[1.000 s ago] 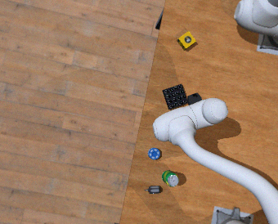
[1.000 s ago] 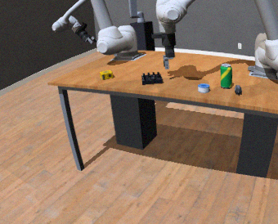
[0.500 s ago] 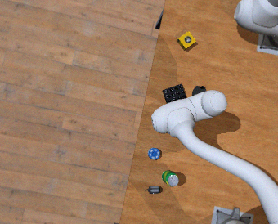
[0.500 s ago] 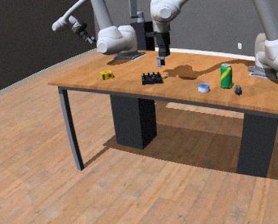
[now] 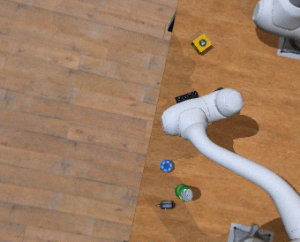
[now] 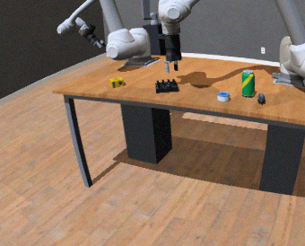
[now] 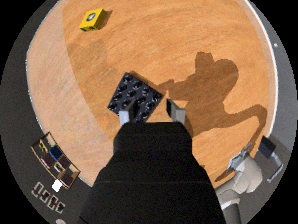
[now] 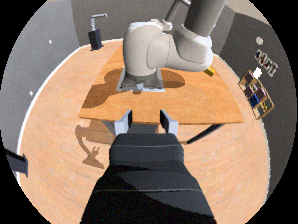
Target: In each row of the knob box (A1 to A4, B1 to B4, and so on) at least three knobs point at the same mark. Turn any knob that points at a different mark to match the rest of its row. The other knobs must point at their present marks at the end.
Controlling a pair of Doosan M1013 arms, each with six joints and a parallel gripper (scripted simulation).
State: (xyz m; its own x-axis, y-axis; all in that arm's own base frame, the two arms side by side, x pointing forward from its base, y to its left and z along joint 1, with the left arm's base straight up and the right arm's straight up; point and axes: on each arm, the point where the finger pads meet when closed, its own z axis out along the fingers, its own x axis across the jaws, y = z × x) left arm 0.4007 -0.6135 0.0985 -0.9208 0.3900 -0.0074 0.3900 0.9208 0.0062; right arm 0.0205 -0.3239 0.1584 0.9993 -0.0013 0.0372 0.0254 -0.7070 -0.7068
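Two fingers of the left gripper [image 6: 171,68] [image 7: 151,112] stand wide apart with nothing between them, pointing down above the table [image 5: 236,66] [image 6: 204,99] [image 7: 150,30] [image 8: 215,107]. In the left wrist view, the knob box [image 5: 186,96] [image 6: 166,86] [image 7: 131,87] lies toward eleven o'clock from the finger gap, turned askew, its near corner partly hidden by a finger. Its knob marks are too small to read. From above, the left arm [image 5: 250,170] [image 6: 170,11] reaches in from four o'clock, its wrist covering much of the box. Around the box in that view, the yellow block [image 5: 201,43] [image 6: 117,83] [image 7: 92,20] [image 8: 209,71] sits toward one o'clock; the blue disc [image 5: 167,166] [image 6: 223,96] and green can [image 5: 183,192] [image 6: 248,83] lie around six. Well apart, the right gripper [image 6: 100,44] [image 8: 146,115] is also wide and empty, angled downward beyond the table's edge.
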